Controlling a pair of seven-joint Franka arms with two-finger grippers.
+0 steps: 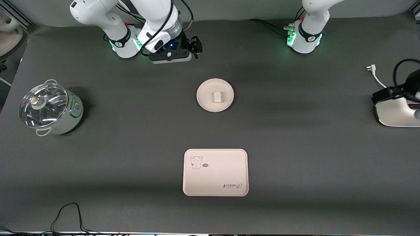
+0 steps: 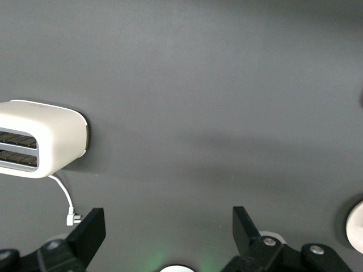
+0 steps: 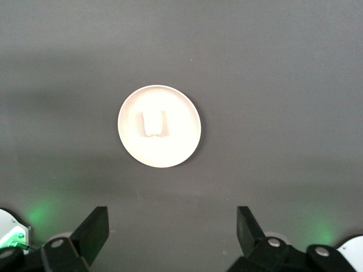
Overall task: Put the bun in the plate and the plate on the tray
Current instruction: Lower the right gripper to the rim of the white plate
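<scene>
plate (image 1: 207,104): stiff, light, bun (image 1: 217,96) loose inside; pinch rim
right gripper (image 3: 170,229): spread, empty
left gripper (image 2: 167,229): spread, empty, moving

Shows the right gripper (image 3: 170,238) with both dark fingers (image 3: 95,229) spread wide, holding nothing, up over bare dark table (image 3: 283,85). Ahead of the fingertips, well apart, lies the plate (image 3: 178,150), flat. Holds the bun (image 3: 152,124) at its middle, seemingly resting flat, edges washed out by glare.
</scene>
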